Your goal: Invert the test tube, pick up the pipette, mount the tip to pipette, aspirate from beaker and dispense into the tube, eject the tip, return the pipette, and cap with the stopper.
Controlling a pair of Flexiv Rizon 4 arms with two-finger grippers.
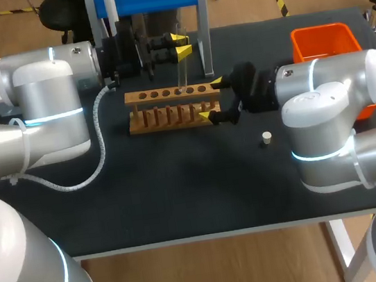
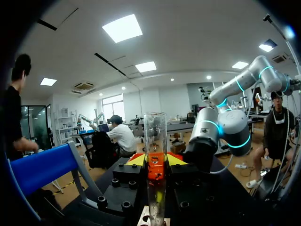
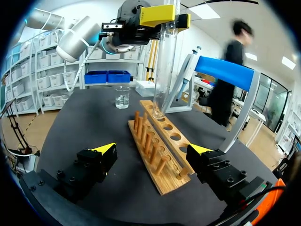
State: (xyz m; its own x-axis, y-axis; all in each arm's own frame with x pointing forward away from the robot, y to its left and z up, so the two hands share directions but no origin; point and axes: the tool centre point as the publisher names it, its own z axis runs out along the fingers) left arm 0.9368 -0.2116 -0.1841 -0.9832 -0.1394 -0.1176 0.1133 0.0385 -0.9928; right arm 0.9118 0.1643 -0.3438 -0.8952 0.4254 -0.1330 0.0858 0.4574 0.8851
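The left gripper [image 1: 181,45] is clamped on the upper part of the upright test tube [image 1: 181,68], whose lower end reaches a hole of the wooden rack [image 1: 169,108] beneath the fingers. The right gripper [image 1: 211,98] is spread wide and holds nothing, with the rack's end between its fingers.

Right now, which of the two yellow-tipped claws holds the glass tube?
The left gripper, shut on the test tube over the wooden rack; the right gripper stands open astride the rack's end.
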